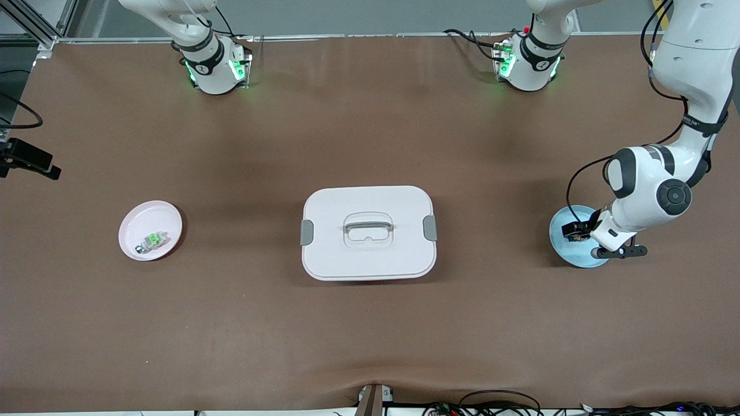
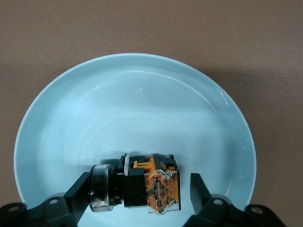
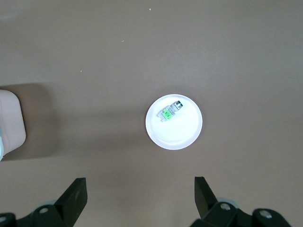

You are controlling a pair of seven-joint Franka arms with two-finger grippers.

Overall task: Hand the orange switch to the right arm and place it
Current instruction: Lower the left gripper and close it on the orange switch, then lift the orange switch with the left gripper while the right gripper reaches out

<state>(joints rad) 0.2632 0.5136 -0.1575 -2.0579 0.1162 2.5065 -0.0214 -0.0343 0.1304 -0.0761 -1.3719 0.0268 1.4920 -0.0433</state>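
Observation:
The orange switch (image 1: 574, 231) lies on its side in the pale blue plate (image 1: 563, 249) toward the left arm's end of the table. In the left wrist view the orange switch (image 2: 151, 187) shows a black body, an orange end and a silver ring, on the blue plate (image 2: 142, 104). My left gripper (image 2: 139, 190) is down at the plate, open, one finger on each side of the switch; one fingertip (image 2: 199, 189) stands clear of the orange end. My right gripper (image 3: 137, 189) is open and empty, high over the table; it shows at the left edge of the front view.
A white plate (image 1: 139, 222) with a grey, green-topped part (image 1: 152, 240) sits toward the right arm's end, also in the right wrist view (image 3: 182, 135). A white lidded box (image 1: 368, 231) with a handle stands mid-table. My black right gripper juts in at the table's edge.

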